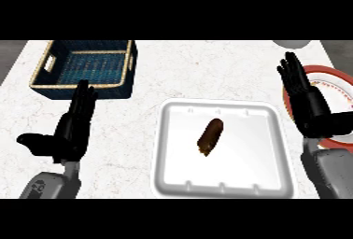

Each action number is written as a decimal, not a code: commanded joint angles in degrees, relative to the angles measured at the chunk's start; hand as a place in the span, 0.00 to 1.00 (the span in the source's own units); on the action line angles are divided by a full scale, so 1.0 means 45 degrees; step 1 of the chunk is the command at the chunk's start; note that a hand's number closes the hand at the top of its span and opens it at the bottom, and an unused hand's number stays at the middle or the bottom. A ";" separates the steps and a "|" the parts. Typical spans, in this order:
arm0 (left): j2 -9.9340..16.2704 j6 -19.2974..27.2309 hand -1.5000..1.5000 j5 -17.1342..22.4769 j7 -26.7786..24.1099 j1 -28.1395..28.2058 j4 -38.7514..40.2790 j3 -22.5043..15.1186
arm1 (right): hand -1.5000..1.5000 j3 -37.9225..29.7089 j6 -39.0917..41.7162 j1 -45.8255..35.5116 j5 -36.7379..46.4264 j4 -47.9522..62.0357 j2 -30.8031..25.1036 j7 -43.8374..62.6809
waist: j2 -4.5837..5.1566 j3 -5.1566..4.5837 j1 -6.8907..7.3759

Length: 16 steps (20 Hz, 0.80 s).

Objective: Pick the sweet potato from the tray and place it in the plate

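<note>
- Brown and slender, the sweet potato (211, 136) lies near the middle of the tray, tilted so that its far end leans to the right and its near end to the left. Nothing touches it.
- The tray (265, 182) is white with rounded corners and a raised rim, and sits on the near half of the counter, a little right of centre.
- The right hand (312, 105) stands just right of the tray, fingers straight and pointing away towards the far side, thumb at the near end. It is spread open and has hold of nothing. It overlaps the left part of the plate in this view; whether it touches the plate cannot be told.
- The plate (335, 74) is white with a red rim, at the right edge of the scene, partly cut off and partly hidden behind the right hand.
- The left hand (69, 128) is on the left, well apart from the tray, fingers straight and pointing to the far side, thumb out to the left. It too is open and empty.
- A dark blue basket (48, 84) with a pale rim stands far left, just beyond the left hand's fingertips.
- A pale rounded object (293, 43) shows at the far right edge, mostly cut off.
- The counter (138, 140) is pale marbled stone.
</note>
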 commanded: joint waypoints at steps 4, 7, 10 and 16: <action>0.0320 -0.0461 0.50 -0.0005 0.1796 0.0902 0.1733 -0.0644 | 1.00 0.0480 -0.3451 -0.1806 0.3864 0.0397 -0.1024 0.3384 | -0.0499 -0.0093 0.0111; 0.0244 -0.0455 0.50 -0.0104 0.1695 0.1161 0.1746 -0.0843 | 1.00 0.1476 -0.2201 -0.0519 0.6601 0.1999 -0.4175 0.4027 | -0.0034 -0.0756 -0.0342; 0.0298 -0.0812 0.50 0.0188 0.2414 0.1591 0.1947 -0.1072 | 0.00 0.0594 -0.5961 -0.1080 0.8689 0.1420 -0.3523 0.6115 | -0.0683 -0.0182 -0.0462; 0.0284 -0.1031 0.50 0.0319 0.2761 0.1735 0.1711 -0.1135 | 0.00 0.3138 -0.6683 -0.0737 1.3438 -0.1504 -0.1452 1.0824 | -0.0758 -0.0087 -0.0361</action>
